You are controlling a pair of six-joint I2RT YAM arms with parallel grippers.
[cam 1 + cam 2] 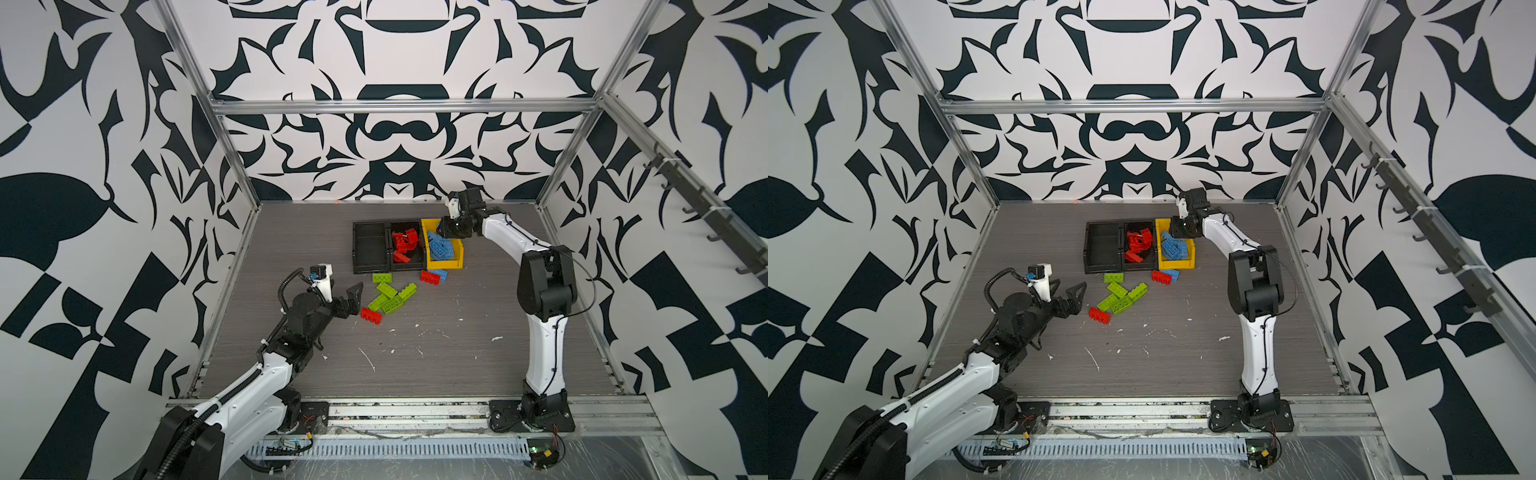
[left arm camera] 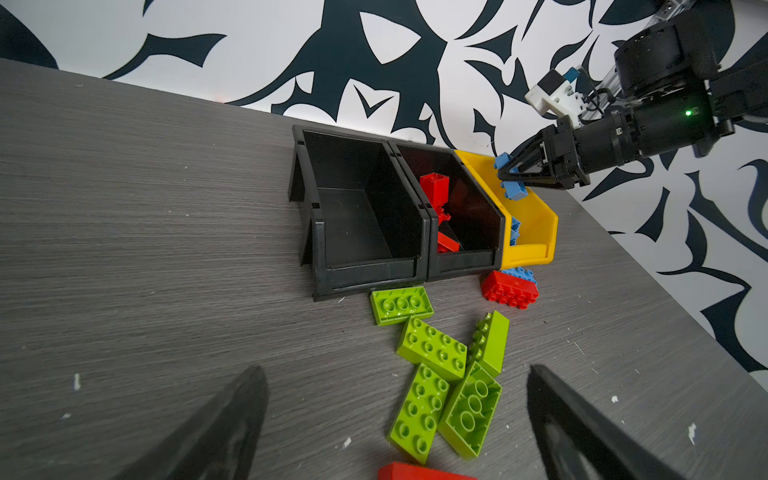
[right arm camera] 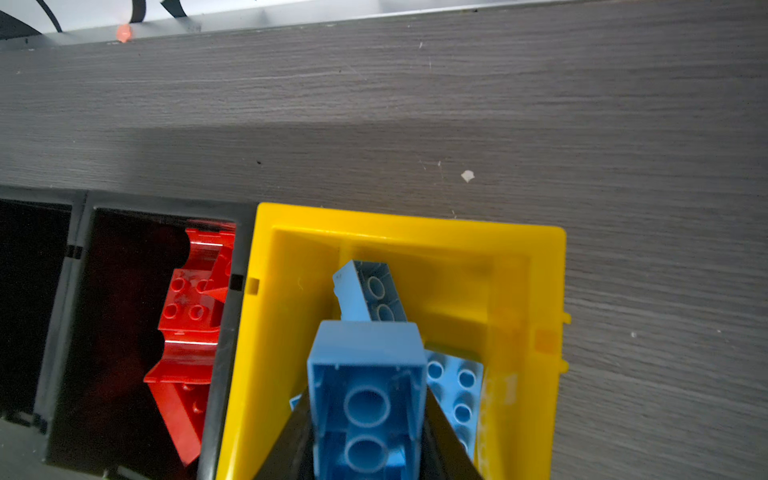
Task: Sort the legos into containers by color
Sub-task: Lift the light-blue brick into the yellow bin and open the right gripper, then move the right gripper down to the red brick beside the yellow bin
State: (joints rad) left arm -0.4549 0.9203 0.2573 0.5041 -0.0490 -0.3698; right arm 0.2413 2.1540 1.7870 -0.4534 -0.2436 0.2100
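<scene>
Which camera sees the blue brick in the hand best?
The right wrist view: the blue brick fills it, hollow side showing, over the yellow bin. The left wrist view shows it small, sideways. In both top views the right hand mostly hides it.

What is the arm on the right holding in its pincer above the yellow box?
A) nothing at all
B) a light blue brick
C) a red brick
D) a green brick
B: the right pincer is closed on a light blue brick, hollow underside showing, just over the yellow box that holds other blue bricks.
</scene>
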